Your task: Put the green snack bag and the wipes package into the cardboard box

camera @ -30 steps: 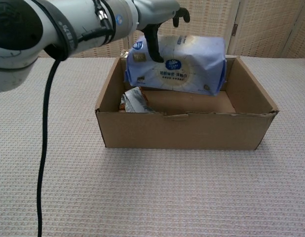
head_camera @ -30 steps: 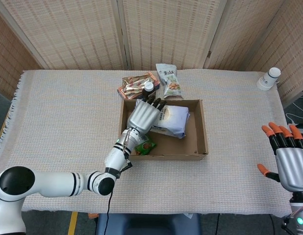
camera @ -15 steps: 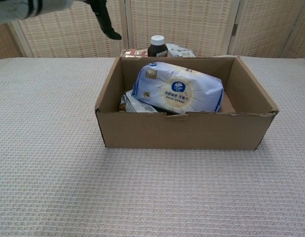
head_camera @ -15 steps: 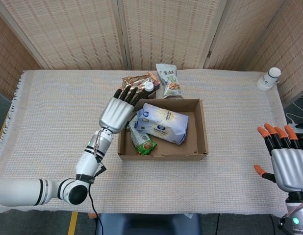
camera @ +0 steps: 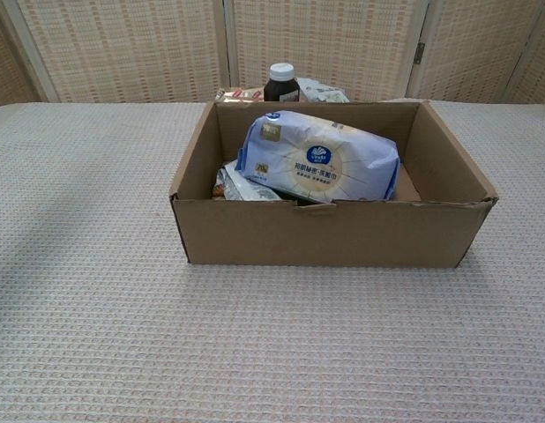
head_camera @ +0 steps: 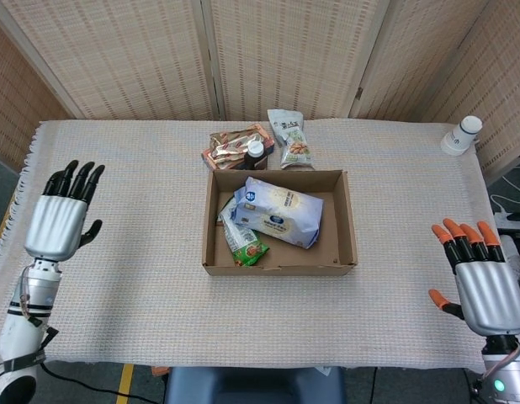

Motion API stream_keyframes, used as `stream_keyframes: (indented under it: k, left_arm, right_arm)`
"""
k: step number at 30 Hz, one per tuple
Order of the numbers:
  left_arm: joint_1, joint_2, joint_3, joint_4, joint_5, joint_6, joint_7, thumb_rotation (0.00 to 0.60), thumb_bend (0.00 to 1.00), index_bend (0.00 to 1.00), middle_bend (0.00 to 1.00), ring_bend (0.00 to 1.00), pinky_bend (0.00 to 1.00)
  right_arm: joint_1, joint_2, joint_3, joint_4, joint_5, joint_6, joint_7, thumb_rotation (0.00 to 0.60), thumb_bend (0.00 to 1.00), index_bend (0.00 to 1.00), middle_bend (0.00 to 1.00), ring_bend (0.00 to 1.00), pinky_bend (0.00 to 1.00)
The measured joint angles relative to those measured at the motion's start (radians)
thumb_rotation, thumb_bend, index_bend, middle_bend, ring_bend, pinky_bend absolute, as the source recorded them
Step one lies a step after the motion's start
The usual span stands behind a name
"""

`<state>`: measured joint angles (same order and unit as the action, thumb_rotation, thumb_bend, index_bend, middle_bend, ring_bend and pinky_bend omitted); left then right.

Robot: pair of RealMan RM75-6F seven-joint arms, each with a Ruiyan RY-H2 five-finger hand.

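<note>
Brown corrugated cardboard box (head_camera: 344, 220) is sitting open-topped at the middle of the cream woven tablecloth (head_camera: 125, 194). Inside it, the pale blue wipes package (head_camera: 281, 212) is lying tilted across the middle, leaning on the green snack bag (head_camera: 241, 236), which is resting against the box's left wall; in the chest view the wipes package (camera: 321, 165) is filling most of the opening, with only a crinkled silver corner of the snack bag (camera: 242, 183) peeking out below it.

Both hands are hanging well away from the box, holding nothing. The left hand (head_camera: 60, 217) is hovering at the table's left edge with its black-tipped fingers straight and spread. The right hand (head_camera: 483, 282) is hovering off the right edge, its orange-tipped fingers extended and apart.

Behind the box, a dark brown bottle with a white cap (head_camera: 255, 151) is standing on a reddish-brown snack packet (head_camera: 230, 147).
</note>
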<state>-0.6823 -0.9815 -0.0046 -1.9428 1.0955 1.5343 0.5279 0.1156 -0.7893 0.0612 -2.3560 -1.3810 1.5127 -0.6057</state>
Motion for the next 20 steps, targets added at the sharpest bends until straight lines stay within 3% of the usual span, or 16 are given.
stream_keyframes:
  k: [5, 14, 20]
  left_arm:
    - [0.121, -0.009, 0.041, 0.120, 0.077, 0.048, -0.105, 0.600, 0.26, 0.00, 0.07, 0.00, 0.16]
    - [0.275, -0.099, 0.128, 0.302, 0.227, 0.074, -0.168, 0.600, 0.26, 0.00, 0.08, 0.00, 0.15]
    - [0.332, -0.125, 0.141, 0.385, 0.271, 0.052, -0.231, 0.600, 0.26, 0.00, 0.08, 0.00, 0.15]
  right_arm:
    - [0.005, -0.016, 0.001, 0.000, 0.007, -0.007, -0.020, 0.600, 0.14, 0.14, 0.08, 0.00, 0.02]
    - [-0.006, -0.029, -0.011, 0.000, -0.025, 0.000, -0.037, 0.600, 0.14, 0.14, 0.08, 0.00, 0.02]
    - [-0.005, -0.030, -0.005, 0.000, -0.012, 0.000, -0.041, 0.600, 0.14, 0.14, 0.08, 0.00, 0.02]
